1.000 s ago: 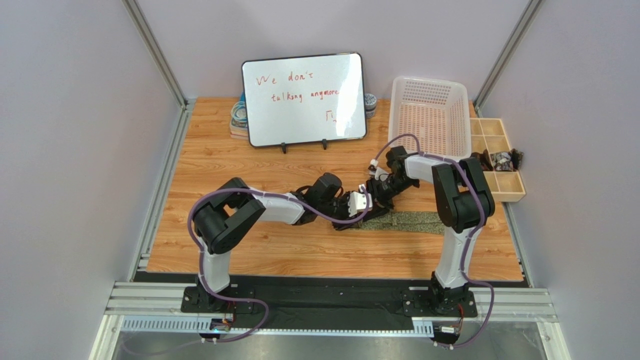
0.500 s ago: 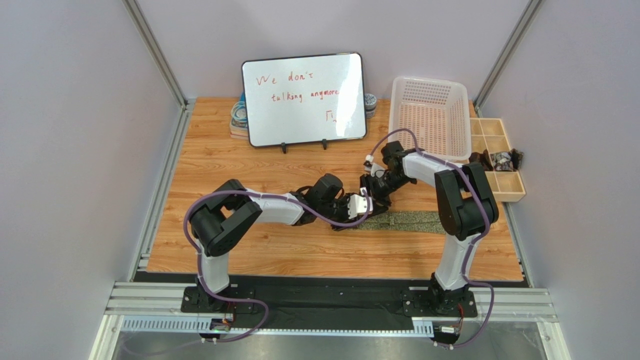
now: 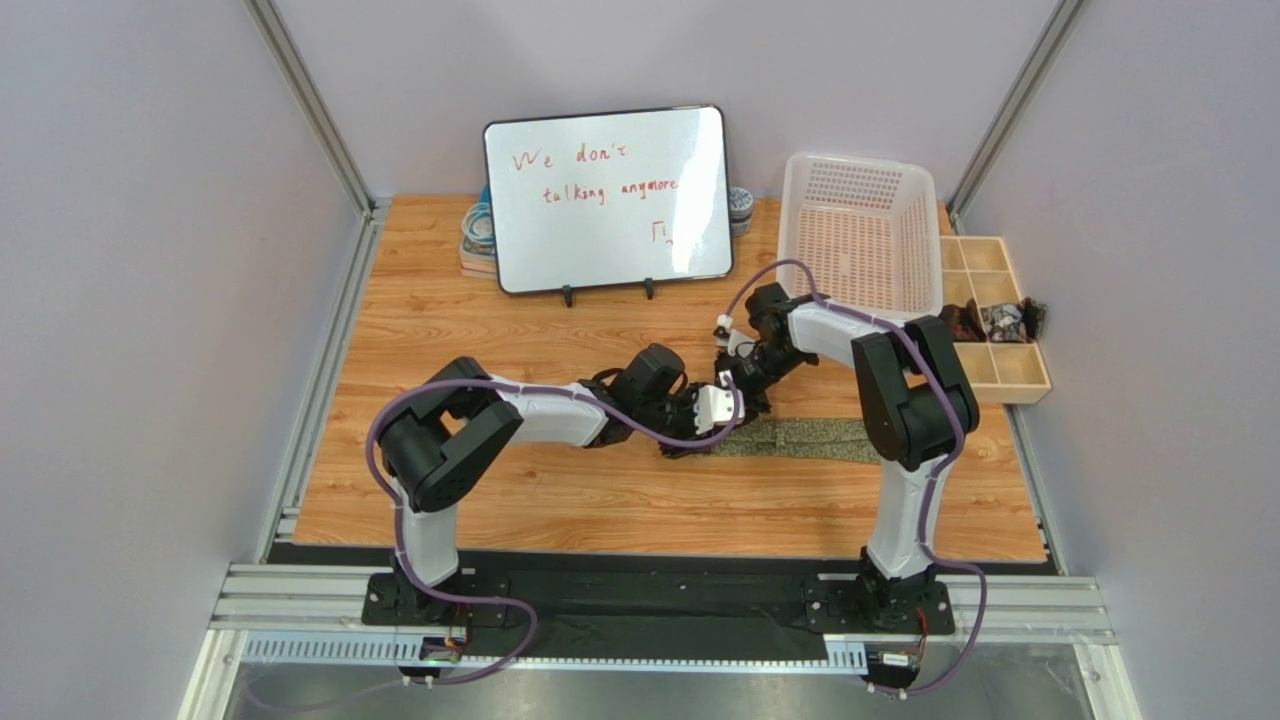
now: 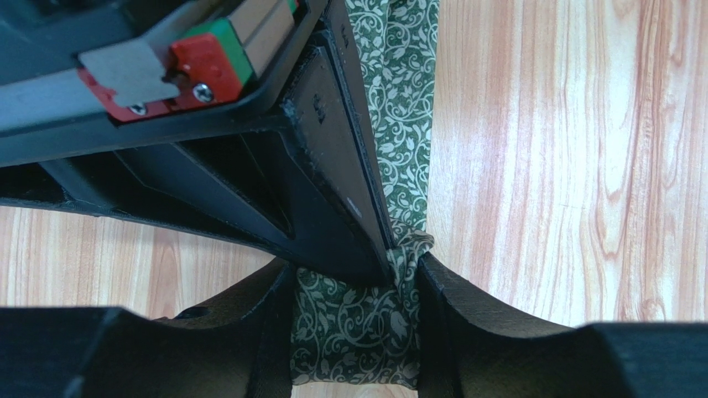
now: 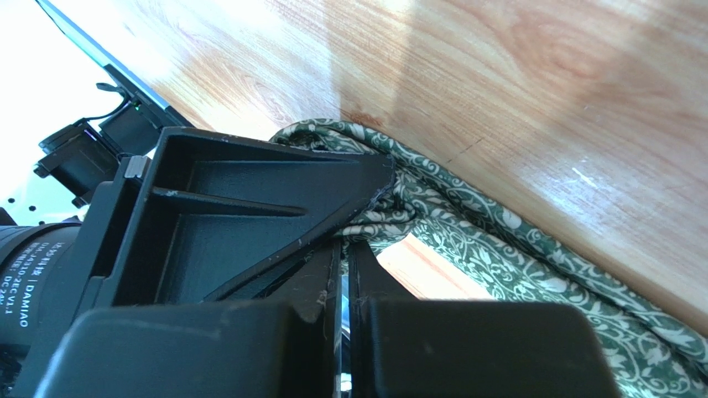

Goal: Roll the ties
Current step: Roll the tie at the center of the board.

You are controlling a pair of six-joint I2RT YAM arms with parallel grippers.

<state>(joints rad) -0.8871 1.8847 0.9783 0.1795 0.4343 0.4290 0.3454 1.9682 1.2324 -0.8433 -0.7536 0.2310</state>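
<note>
A dark green tie with a pale vine pattern (image 3: 819, 440) lies flat on the wooden table, running right from the two grippers. My left gripper (image 3: 721, 408) is partly open around the tie's folded end, which sits bunched between its fingers in the left wrist view (image 4: 353, 332). My right gripper (image 3: 744, 378) is shut. Its closed fingers reach down into the same fold right beside the left fingers. In the right wrist view its tips (image 5: 345, 249) touch the cloth (image 5: 515, 249). I see no cloth between them.
A whiteboard (image 3: 609, 195) stands at the back, with rolled items (image 3: 478, 233) behind its left edge. A white mesh basket (image 3: 860, 233) sits at the back right. A wooden compartment tray (image 3: 992, 278) holding dark items stands at the right edge.
My right arm has shifted slightly left, keeping its gripper close against the left gripper at the tie's end. The left arm has hardly moved.
</note>
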